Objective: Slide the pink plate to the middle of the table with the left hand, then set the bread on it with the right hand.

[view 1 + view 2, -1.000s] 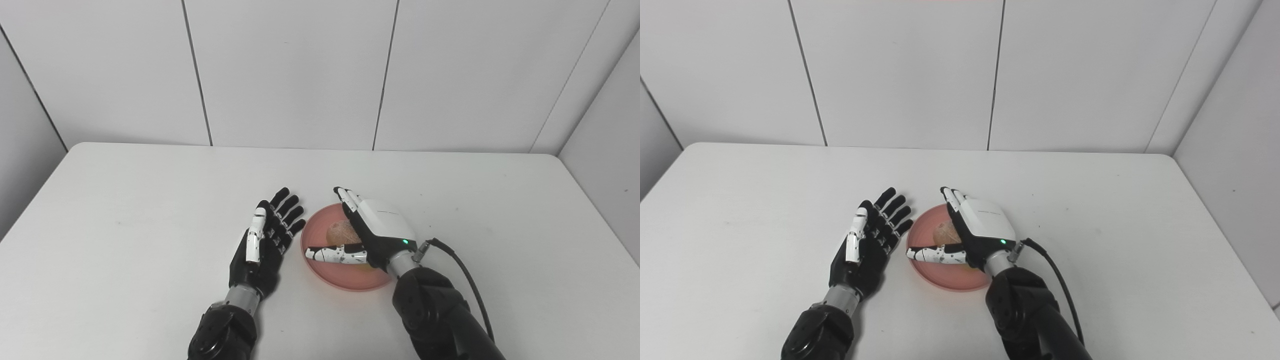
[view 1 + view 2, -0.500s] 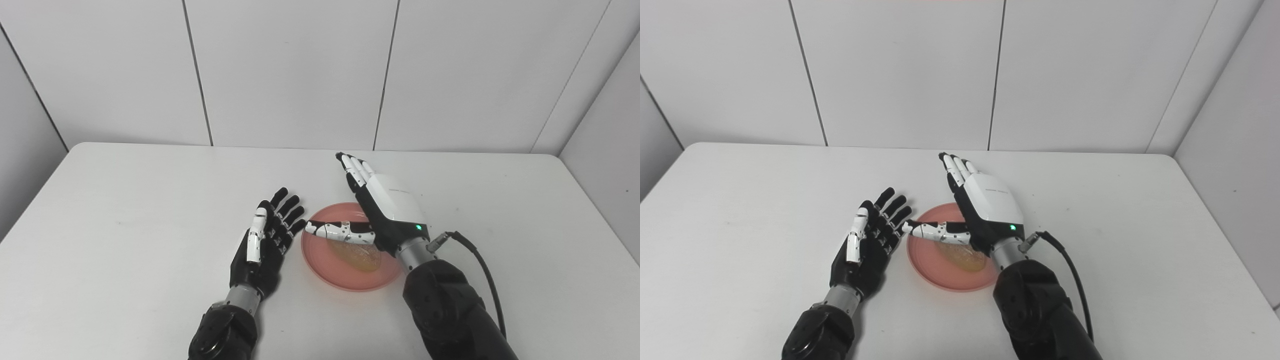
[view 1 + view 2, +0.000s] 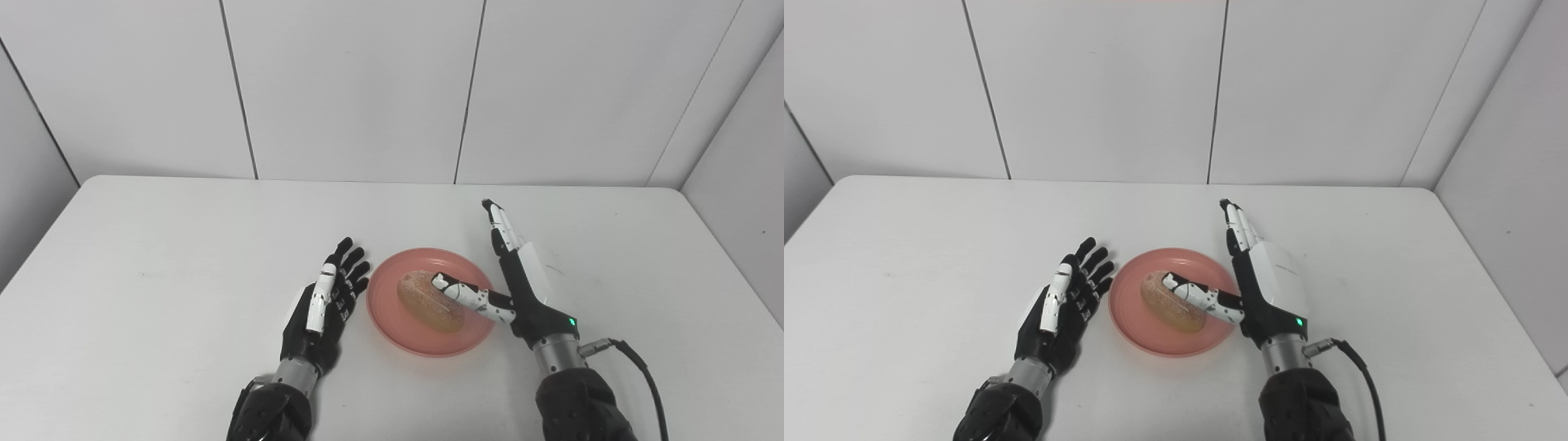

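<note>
The pink plate (image 3: 392, 318) sits near the middle of the white table (image 3: 153, 245), with the bread (image 3: 429, 301) lying on it, roughly in the middle. The right hand (image 3: 520, 282) stands edge-on at the plate's 3 o'clock rim, fingers straight and close together, holding nothing, its thumb reaching over the bread. The left hand (image 3: 324, 303) rests at the plate's 9 o'clock, just beside the rim, fingers extended, empty.

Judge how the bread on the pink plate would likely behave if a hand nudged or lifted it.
The bread looks like a rounded, oblong roll, so a nudge might rock or roll it within the pink plate. Its crumbly-looking crust suggests something soft and light, probably denting under a firm squeeze. The plate's raised rim would likely stop it.
</note>
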